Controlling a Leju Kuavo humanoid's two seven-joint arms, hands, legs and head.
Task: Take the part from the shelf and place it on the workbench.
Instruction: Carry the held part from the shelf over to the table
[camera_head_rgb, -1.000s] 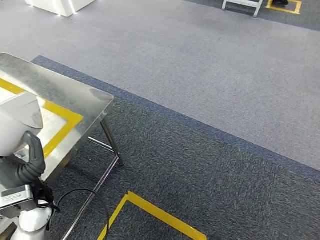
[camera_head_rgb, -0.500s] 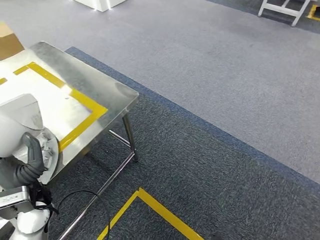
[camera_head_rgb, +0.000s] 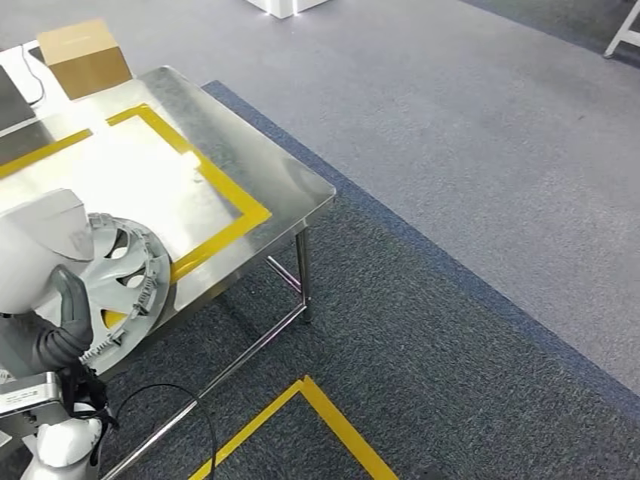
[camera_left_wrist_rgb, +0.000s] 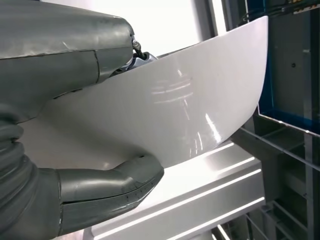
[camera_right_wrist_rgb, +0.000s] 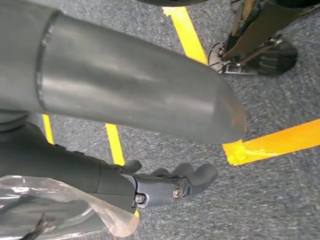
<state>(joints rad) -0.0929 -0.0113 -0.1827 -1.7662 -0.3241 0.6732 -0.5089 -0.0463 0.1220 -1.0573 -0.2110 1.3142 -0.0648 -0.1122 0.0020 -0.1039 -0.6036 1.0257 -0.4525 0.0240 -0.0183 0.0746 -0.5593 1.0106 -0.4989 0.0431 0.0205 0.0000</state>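
Observation:
A silver wheel cover (camera_head_rgb: 128, 275) with spokes and a toothed rim lies at the near edge of the steel workbench (camera_head_rgb: 249, 170). My left hand (camera_head_rgb: 64, 330) grips a separate white part, thumb over the edge. In the left wrist view this part (camera_left_wrist_rgb: 181, 105) is a glossy pale curve pinched between the thumb (camera_left_wrist_rgb: 109, 187) and the fingers. A yellow tape rectangle (camera_head_rgb: 226, 195) marks the benchtop behind the cover. My right hand (camera_right_wrist_rgb: 151, 185) hangs over the carpet, fingers loosely out and holding nothing.
A cardboard box (camera_head_rgb: 83, 55) sits at the bench's far end. The bench's steel leg (camera_head_rgb: 303, 275) and crossbar stand on dark carpet. Yellow floor tape (camera_head_rgb: 332, 420) and a black cable (camera_head_rgb: 173, 390) lie near my feet. Grey carpet stretches to the right.
The camera has swung left, so more of the bench and the box have come into view. The wheel cover has come out from behind my arm and now shows above the bench's edge.

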